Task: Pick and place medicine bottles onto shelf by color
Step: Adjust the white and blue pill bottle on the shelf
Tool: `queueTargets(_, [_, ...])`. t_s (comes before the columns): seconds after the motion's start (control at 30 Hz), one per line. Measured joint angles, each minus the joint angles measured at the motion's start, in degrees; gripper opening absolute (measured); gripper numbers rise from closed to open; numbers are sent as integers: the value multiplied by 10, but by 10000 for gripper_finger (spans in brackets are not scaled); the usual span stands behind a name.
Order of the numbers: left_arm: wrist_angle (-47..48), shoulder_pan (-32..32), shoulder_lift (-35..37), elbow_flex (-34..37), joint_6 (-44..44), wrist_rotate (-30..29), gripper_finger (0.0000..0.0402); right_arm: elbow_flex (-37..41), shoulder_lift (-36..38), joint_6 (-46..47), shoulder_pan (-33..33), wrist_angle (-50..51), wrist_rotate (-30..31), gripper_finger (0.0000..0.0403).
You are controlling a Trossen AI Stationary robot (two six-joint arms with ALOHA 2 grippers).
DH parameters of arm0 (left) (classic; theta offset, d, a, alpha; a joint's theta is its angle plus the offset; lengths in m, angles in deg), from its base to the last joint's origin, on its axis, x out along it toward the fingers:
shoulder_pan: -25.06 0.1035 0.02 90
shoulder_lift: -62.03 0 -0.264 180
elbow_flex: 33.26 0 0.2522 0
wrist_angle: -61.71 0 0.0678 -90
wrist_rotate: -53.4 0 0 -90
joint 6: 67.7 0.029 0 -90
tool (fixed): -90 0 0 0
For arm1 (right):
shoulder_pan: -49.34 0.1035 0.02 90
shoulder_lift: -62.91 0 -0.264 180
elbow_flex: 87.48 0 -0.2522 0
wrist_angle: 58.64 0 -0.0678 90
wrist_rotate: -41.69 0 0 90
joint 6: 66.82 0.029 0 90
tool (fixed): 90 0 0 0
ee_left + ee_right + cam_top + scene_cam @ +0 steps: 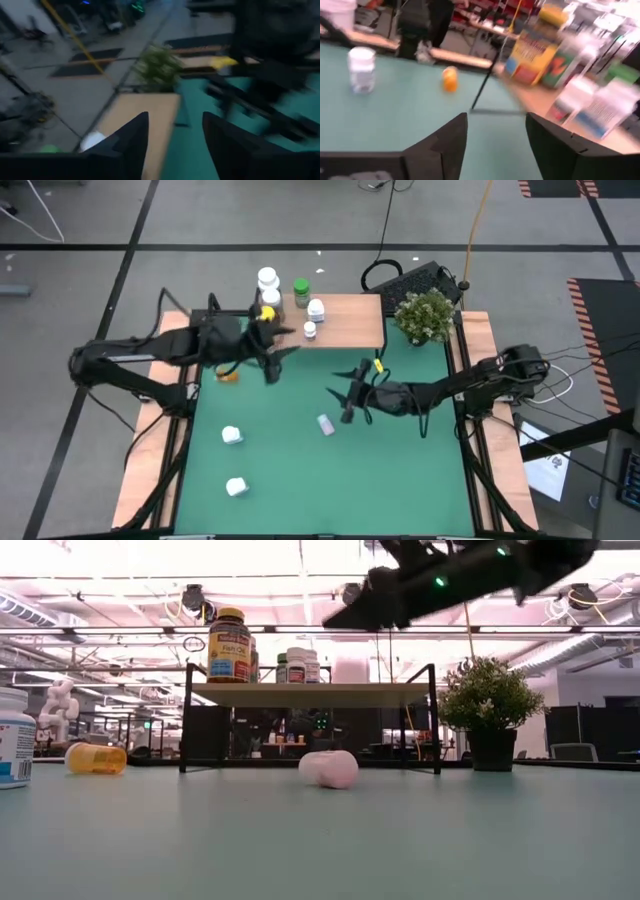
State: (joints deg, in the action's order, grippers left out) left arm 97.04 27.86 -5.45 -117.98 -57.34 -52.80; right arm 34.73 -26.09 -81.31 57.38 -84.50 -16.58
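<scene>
The shelf (345,322) stands at the table's far middle on thin black legs. On its top stand several medicine bottles: an amber one with a yellow lid (535,50), a green one (301,290) and white ones (268,278). An orange bottle (228,375) lies on the green table by the shelf's left end. A white bottle (326,424) lies mid-table, and two more white ones (232,435) stand at the near left. My left gripper (283,352) hovers open at the shelf's near left corner. My right gripper (345,385) hovers open just right of the table's middle. Neither holds anything.
A green potted plant (426,316) stands at the shelf's right end. A keyboard (420,280) lies off the table's right side. The near half of the green tabletop (350,480) is bare apart from the white bottles.
</scene>
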Motion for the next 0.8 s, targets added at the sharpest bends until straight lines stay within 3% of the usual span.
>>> queueTargets(0.2, [134,-85,1,1,-68,-51,128,-45,8,-82,-72,7,0,158])
queueTargets(0.33, [146,-137,-11,37,-120,-97,93,-57,8,-72,-137,37,-2,131])
queueTargets(0.47, [61,-174,-12,115,-152,-105,64,-57,8,-57,-199,49,-9,106])
queueTargets(0.57, [-25,-191,-13,184,-165,-105,47,-58,3,-42,-240,50,-53,89])
queueTargets(0.8, [-185,-192,-12,310,-197,-106,19,-78,-36,-17,-301,44,-105,57])
